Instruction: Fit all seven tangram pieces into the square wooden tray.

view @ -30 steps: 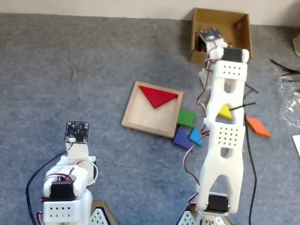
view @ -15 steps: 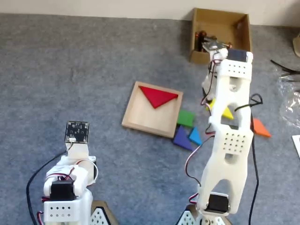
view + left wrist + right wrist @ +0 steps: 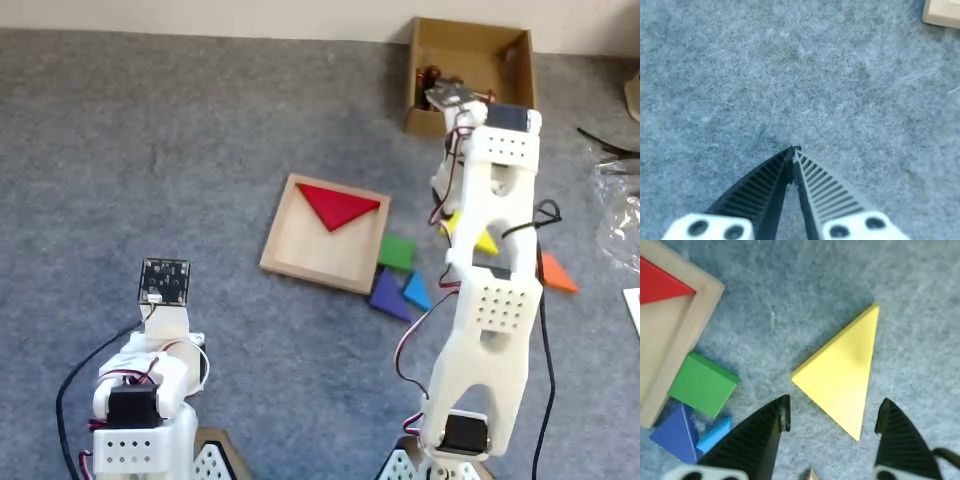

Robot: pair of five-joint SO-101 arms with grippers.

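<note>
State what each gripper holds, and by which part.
Nothing is held. The left gripper is shut and empty; the right gripper is open over the yellow triangle.

The worktop (image 3: 150,150) is covered in grey cloth. An open cardboard box (image 3: 475,50) is set at its far edge; clear plastic (image 3: 620,225) is seen to one side.

- We see a grey, felt-like table (image 3: 150,150).
- Near its middle lies the wooden tray (image 3: 315,258).
- Just beside the tray we find a green square (image 3: 396,252), a dark blue triangle (image 3: 387,294) and a light blue piece (image 3: 416,290), close together.
- Farther out lie a yellow triangle (image 3: 842,372) and an orange piece (image 3: 556,273).
- A cardboard box (image 3: 418,120) sits at the far edge.
</note>
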